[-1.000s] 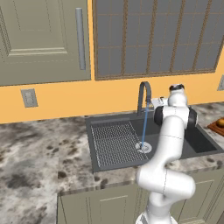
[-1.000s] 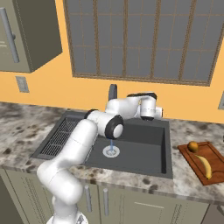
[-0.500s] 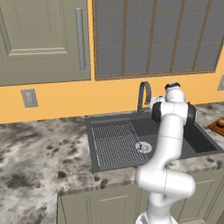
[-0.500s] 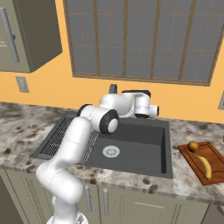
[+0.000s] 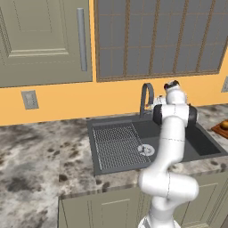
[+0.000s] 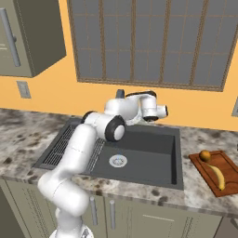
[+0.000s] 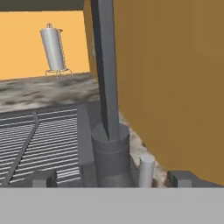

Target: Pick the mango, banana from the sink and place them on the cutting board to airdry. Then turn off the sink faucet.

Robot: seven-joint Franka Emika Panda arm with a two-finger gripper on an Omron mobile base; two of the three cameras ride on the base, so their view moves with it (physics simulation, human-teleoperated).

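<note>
My gripper (image 7: 109,177) is spread wide, holding nothing, right at base of sink faucet (image 7: 106,78). Mango (image 6: 205,155) & banana (image 6: 218,176) lie on cutting board (image 6: 231,162).

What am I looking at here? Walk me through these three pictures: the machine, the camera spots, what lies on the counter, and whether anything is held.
This is a rendered kitchen with a white robot arm on a mobile base. Two pictures come from cameras on that base, behind the arm to its left and right; both look down at the same dark sink. The third comes from a camera on the hand, looking along the gripper, whose dark tips stand wide apart at the bottom. It holds nothing.

The hand is up close to the sink faucet, right at its base. No water stream shows at the drain.

In the right base view, the mango and the banana lie on the cutting board, on the speckled counter right of the sink. In the hand view a paper towel roll stands far off.
</note>
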